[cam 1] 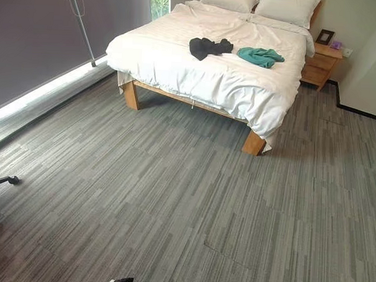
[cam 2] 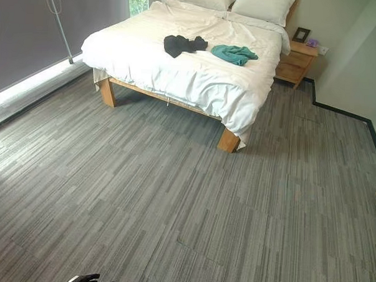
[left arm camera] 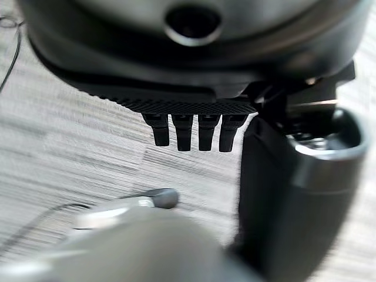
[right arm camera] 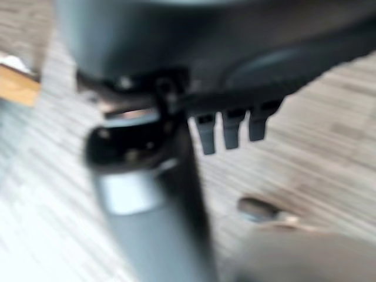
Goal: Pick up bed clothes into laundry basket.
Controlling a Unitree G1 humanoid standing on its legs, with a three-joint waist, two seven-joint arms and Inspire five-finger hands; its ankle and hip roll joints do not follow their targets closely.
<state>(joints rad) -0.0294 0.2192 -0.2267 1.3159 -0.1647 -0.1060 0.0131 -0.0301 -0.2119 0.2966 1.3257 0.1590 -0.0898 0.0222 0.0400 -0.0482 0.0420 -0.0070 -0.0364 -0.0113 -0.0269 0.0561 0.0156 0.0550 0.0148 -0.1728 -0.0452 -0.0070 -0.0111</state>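
So the bed [cam 1: 209, 73] sits at the far side of the room with a white duvet over a wooden frame, and two bits of clothing are lying on top of it: a black garment [cam 1: 208, 47] around the middle and a teal garment [cam 1: 260, 55] just beside it, toward the nightstand side. They're close but not touching as far as I can see. Two white pillows [cam 1: 256, 3] are up at the head, and there's a wooden nightstand [cam 1: 319, 64] next to the bed with a small picture frame [cam 1: 325, 36] on it.

Left robot hand [left arm camera: 194, 111] hangs over grey striped carpet [cam 1: 173, 196], fingers straight and relaxed, holding nothing. Right robot hand [right arm camera: 235, 117] is the same: fingers loose and apart, nothing in it, above the carpet.
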